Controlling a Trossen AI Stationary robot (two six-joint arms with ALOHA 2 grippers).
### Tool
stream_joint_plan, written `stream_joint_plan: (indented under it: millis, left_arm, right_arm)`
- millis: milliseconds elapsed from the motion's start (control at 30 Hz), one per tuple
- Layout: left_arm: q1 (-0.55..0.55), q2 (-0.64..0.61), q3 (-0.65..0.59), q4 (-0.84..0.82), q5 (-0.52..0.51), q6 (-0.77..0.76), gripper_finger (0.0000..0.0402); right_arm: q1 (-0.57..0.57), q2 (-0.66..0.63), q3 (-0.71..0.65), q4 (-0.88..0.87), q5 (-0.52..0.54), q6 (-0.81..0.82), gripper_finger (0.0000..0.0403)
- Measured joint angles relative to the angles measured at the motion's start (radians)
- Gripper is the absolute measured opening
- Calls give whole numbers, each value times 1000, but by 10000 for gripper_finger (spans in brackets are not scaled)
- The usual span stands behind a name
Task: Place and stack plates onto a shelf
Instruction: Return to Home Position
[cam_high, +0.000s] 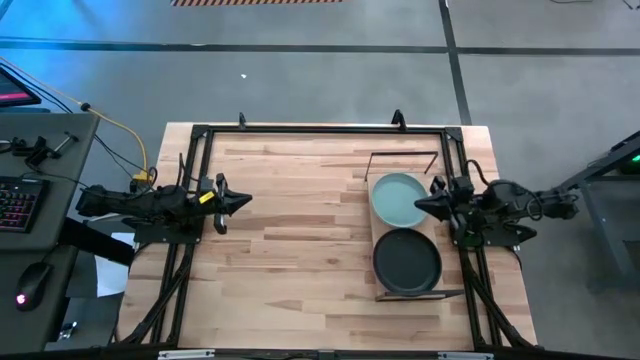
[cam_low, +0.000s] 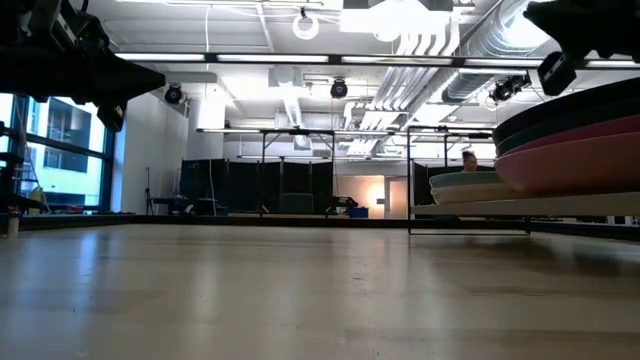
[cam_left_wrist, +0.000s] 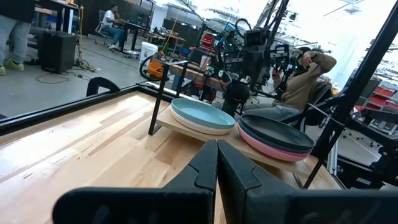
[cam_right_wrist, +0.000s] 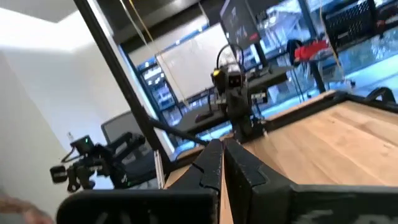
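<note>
The shelf (cam_high: 380, 293) is a light-wood board with a black wire frame, lying at the table's right side. Two stacks of plates rest on it. The far stack has the pale teal plate (cam_high: 398, 198) on top of a cream one (cam_left_wrist: 205, 129). The near stack has the black plate (cam_high: 407, 260) on top, with a dark one and pink ones (cam_left_wrist: 273, 151) under it. My right gripper (cam_high: 420, 205) is shut and hangs raised over the teal plate's right rim. My left gripper (cam_high: 240, 202) is shut and waits above the table's left side.
Bare plank tabletop (cam_high: 300, 240) lies between the two arms. A black frame (cam_high: 320, 128) runs around the table's edges, and a thin wire upright (cam_high: 405, 154) stands at the shelf's far end. A desk with a keyboard (cam_high: 20, 200) is off the left edge. People sit in the room beyond.
</note>
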Motion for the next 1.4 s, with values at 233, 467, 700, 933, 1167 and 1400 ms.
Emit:
stream_joint_plan:
  millis: [233,467,700,933,1167,1400]
  left_arm:
    - [0,0,0,0,1,0,1]
    - [0,0,0,0,1,0,1]
    - [0,0,0,0,0,0,1]
    - [0,0,0,0,0,0,1]
    - [0,0,0,0,0,0,1]
    - [-2,-18,0,2,-1,0,1]
  right_arm:
    - [-16,-2,-126,181,-11,-1,0]
    - [-18,-4,-173,221,-40,-35,0]
    - [-18,-11,-173,88,-62,-191,0]
    - [-17,-8,-173,17,-68,-215,0]
    - [-17,-8,-173,16,-68,-104,0]
    - [-17,-8,-173,16,-68,-24,0]
